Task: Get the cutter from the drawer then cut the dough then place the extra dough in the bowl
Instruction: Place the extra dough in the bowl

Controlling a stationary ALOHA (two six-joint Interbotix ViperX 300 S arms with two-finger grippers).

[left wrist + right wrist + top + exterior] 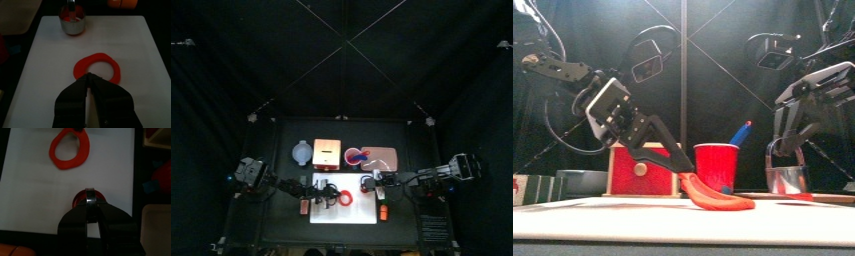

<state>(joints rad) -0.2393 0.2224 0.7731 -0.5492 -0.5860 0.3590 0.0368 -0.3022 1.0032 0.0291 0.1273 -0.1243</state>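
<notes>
**lurker42:** where's the dough at?

**me:** dough ring is on the white board, one edge tipped up, pinched tight in my left gripper. cutter stands on the same board, well apart, my right gripper closed on its handle. red cup behind them.
</notes>
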